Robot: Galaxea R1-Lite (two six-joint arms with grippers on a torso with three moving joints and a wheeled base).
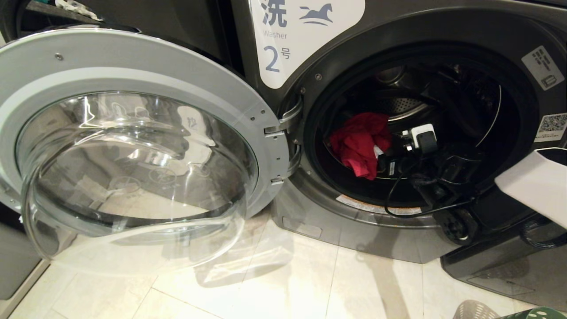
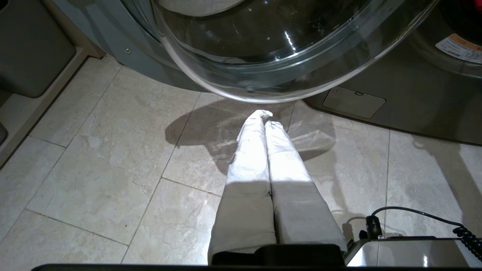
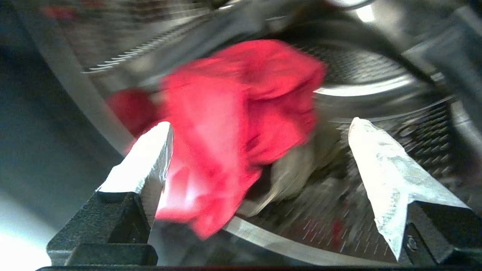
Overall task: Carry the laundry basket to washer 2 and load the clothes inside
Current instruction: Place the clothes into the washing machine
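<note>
Washer 2 (image 1: 288, 40) stands with its round glass door (image 1: 133, 146) swung wide to the left. My right arm (image 1: 425, 146) reaches into the drum, beside a red cloth (image 1: 359, 141). My right gripper (image 3: 261, 122) is open, its fingers (image 3: 150, 158) spread wide, and the red cloth (image 3: 241, 124) lies loose just beyond them on the drum wall. A grey cloth (image 3: 293, 169) lies under it. A corner of the green laundry basket (image 1: 542, 313) shows at the bottom right. My left gripper (image 2: 265, 116) is shut and empty, parked low over the floor tiles.
The open door's glass bowl (image 2: 286, 56) hangs just ahead of my left gripper. The washer's lower panel (image 1: 354, 230) and a second dark machine base (image 1: 500, 270) line the back of the tiled floor (image 1: 266, 288). A black cable (image 1: 398, 208) droops over the drum's rim.
</note>
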